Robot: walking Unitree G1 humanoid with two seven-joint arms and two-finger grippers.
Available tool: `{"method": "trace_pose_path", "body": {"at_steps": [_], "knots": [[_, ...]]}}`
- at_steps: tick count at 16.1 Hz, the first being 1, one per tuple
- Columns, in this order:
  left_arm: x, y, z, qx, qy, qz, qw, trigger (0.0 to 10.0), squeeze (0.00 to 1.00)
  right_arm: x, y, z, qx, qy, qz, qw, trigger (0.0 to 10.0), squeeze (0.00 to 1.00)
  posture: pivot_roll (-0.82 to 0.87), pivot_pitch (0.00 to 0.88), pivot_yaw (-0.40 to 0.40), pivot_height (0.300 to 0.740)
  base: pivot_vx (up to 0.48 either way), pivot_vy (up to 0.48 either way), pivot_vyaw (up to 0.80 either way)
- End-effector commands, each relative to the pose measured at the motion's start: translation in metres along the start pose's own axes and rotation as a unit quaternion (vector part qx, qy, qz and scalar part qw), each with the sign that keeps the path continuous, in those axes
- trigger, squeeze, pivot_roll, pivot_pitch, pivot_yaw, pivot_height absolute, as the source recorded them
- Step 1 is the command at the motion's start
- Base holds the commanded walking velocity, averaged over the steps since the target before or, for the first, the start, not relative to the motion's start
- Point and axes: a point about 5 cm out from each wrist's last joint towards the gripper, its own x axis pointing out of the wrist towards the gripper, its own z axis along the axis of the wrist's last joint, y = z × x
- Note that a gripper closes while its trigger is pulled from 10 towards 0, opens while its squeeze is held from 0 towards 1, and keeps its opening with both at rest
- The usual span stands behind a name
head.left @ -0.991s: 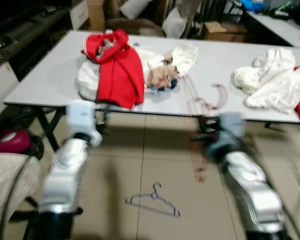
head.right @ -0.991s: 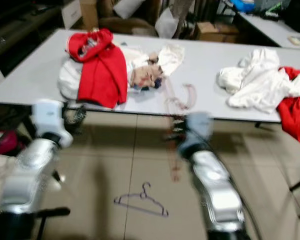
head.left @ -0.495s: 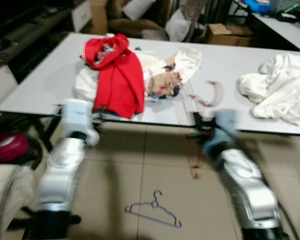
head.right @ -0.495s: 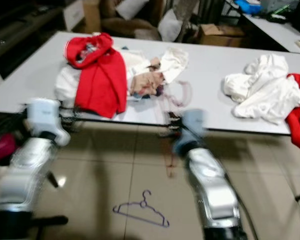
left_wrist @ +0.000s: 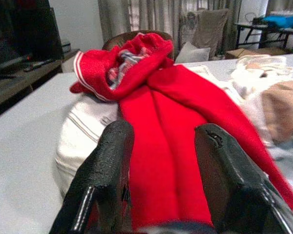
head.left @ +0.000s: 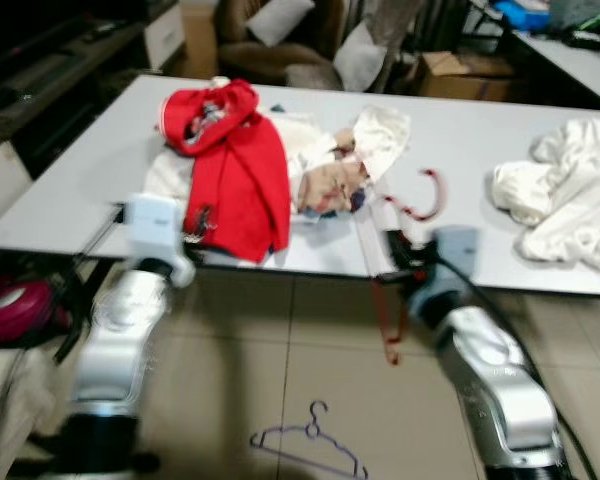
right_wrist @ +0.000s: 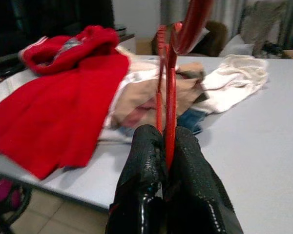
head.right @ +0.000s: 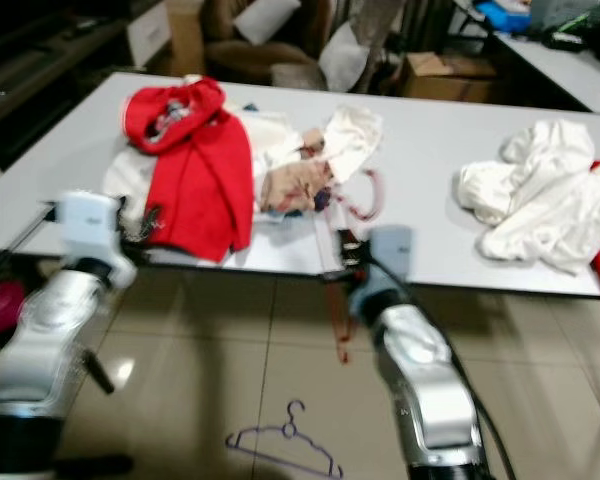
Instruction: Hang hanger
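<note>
- The right gripper (right_wrist: 165,146) has its jaws clamped on a red hanger (right_wrist: 168,87), pinching the thin red bars between the two textured black fingers (right_wrist: 141,161).
- From the head views, that red hanger (head.left: 395,260) sits at the near edge of the desk (head.left: 100,160), with its curved hook (head.left: 432,192) lying over the desk top and its lower part hanging below the edge, above the floor (head.left: 310,380).
- The left gripper (left_wrist: 161,146) is held at the near edge of the desk with its jaws apart, pointing at a red jacket (left_wrist: 171,117) (nothing is between the fingers).
- The red jacket (head.left: 235,165) is soft cloth with white stripes at its cuff, draped over a pile of white and tan clothes (head.left: 325,165) near the middle of the desk.
- A loose heap of white cloth (head.left: 565,195) lies toward the right end of the desk, well apart from the pile.
- A thin wire hanger (head.left: 310,447) lies flat on the tiled floor, between the two silver arms.
- A cardboard box (head.left: 455,72) stands beyond the far edge of the desk; what it holds cannot be told.
</note>
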Motion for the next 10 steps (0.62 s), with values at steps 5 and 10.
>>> {"method": "trace_pose_path", "body": {"at_steps": [5,10], "knots": [[0.0028,-0.0149,0.0004,-0.003,-0.006,-0.030,1.000,10.0,0.00,-0.0033,-0.0072,0.0032,-0.002,-0.013,-0.019,1.000,10.0,0.00,-0.08,0.000,-0.011,0.740,0.352,0.000,0.00],[0.0024,-0.0146,0.0010,0.003,-0.008,-0.033,0.999,10.0,0.00,-0.0025,-0.0089,0.0027,-0.003,-0.013,-0.023,1.000,10.0,0.00,-0.07,0.000,-0.012,0.740,0.349,0.000,0.00]]}}
